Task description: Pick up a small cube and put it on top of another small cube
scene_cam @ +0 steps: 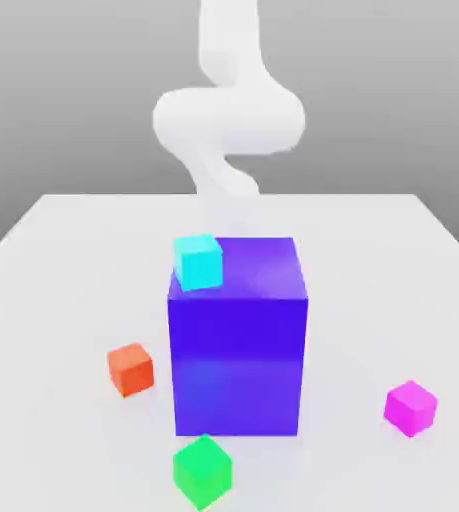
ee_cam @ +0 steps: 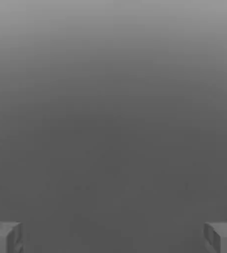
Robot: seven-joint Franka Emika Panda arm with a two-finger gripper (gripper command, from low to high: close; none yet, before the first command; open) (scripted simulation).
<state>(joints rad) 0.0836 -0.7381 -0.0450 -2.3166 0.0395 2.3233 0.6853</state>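
The small cube (scene_cam: 410, 407), plain magenta-pink, rests on the white table (scene_cam: 63, 260) near the front, on the exterior view's right. Other small cubes lie around: an orange-red one (scene_cam: 131, 368) on the exterior view's left and a green one (scene_cam: 202, 470) at the front. A cyan cube (scene_cam: 198, 261) sits on top of the big blue-purple block (scene_cam: 238, 335). The white arm (scene_cam: 228, 110) rises behind the block, far from the magenta cube. In the hand view my gripper (ee_cam: 113, 237) is open, its grey fingertips (ee_cam: 6, 237) wide apart with only grey background between them.
The big blue-purple block stands in the middle of the table, between the arm and the front cubes. The table's edges run along both sides and the back.
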